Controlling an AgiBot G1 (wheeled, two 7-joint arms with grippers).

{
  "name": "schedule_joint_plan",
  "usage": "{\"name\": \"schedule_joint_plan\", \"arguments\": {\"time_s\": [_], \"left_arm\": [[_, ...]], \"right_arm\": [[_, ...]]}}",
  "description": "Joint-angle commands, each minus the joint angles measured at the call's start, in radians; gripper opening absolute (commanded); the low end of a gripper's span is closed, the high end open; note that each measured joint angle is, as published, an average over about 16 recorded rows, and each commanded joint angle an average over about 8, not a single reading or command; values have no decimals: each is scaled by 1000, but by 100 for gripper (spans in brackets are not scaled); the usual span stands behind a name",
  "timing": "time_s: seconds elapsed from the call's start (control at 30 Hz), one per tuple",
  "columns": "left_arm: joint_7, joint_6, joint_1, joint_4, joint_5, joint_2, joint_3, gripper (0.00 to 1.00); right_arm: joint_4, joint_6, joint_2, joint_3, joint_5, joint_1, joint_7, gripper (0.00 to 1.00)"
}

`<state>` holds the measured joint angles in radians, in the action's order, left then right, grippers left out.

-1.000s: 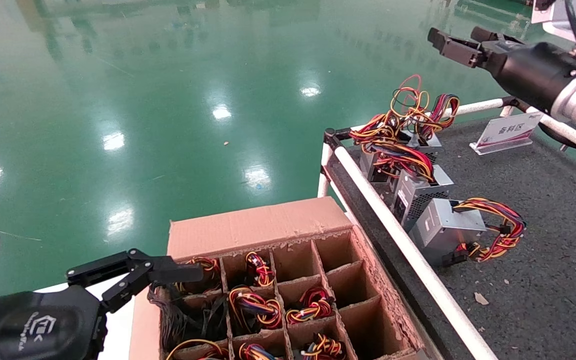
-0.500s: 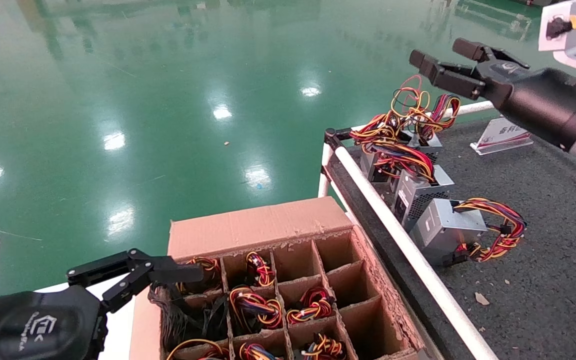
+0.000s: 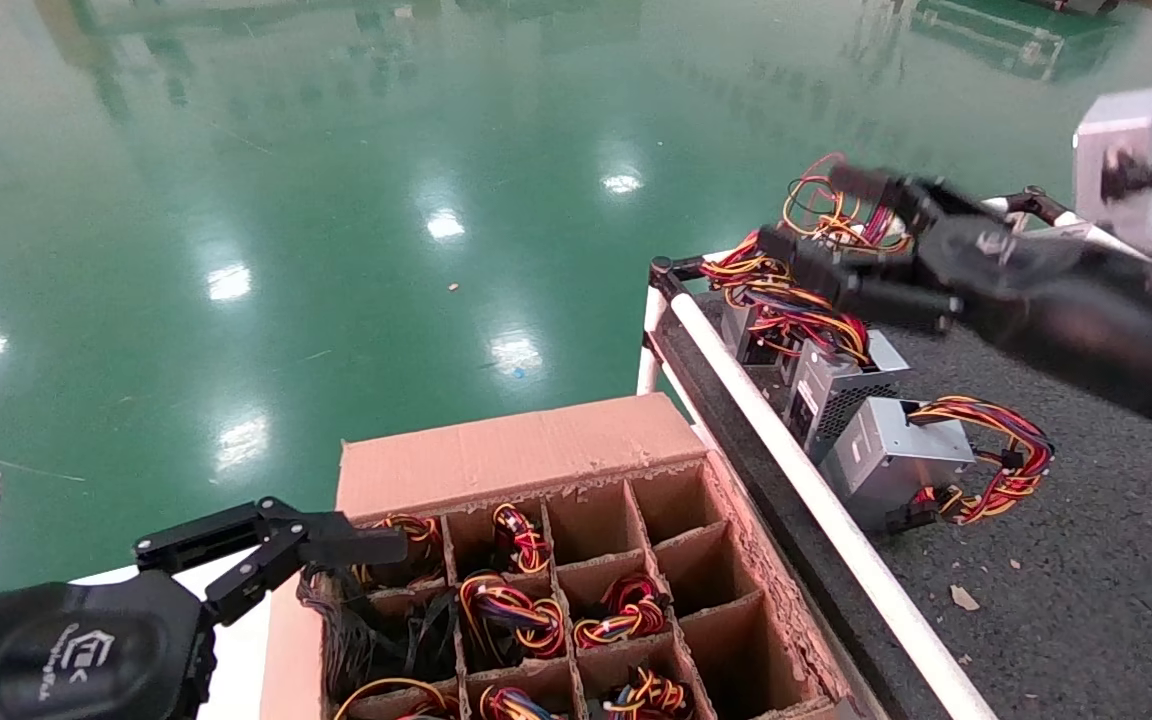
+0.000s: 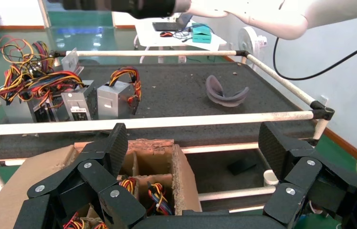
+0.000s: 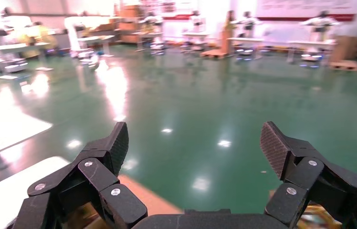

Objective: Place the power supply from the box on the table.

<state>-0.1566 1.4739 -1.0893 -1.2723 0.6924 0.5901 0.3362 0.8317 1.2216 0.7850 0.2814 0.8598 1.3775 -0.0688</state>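
Observation:
The box (image 3: 506, 450) stands at the bottom centre of the head view. Several of its cells hold coloured wire bundles of power supplies (image 3: 506, 610). Three more power supplies (image 3: 891, 455) lie in a row on the table (image 3: 1086, 520) by its near rail, also seen in the left wrist view (image 4: 114, 98). My right gripper (image 3: 806, 212) hangs open and empty above that row; its wrist view (image 5: 193, 138) looks out over the green floor. My left gripper (image 3: 356, 548) is open and empty at the box's left side, over the box (image 4: 162, 157).
A white pipe rail (image 3: 816, 500) runs between box and table. A grey curved object (image 4: 226, 93) lies mid-table. A small sign (image 4: 71, 59) stands near the far rail. Cardboard crumbs (image 3: 961, 597) dot the table. Green floor (image 3: 336, 200) surrounds everything.
My right arm has swung down and to the left, from high over the far rail to just above the power supplies on the table. The left arm has not moved.

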Motion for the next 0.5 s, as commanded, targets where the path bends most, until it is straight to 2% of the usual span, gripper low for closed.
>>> {"name": "schedule_joint_plan", "arguments": {"time_s": [0.03,0.5], "left_arm": [[0,0,0,0,0,0,0,100],[0,0,0,0,0,0,0,100]], "right_arm": [[43,26,-17,0,-12,-29,-11,100],[349,211,-134,-1,-100,-233,-92,100]]}}
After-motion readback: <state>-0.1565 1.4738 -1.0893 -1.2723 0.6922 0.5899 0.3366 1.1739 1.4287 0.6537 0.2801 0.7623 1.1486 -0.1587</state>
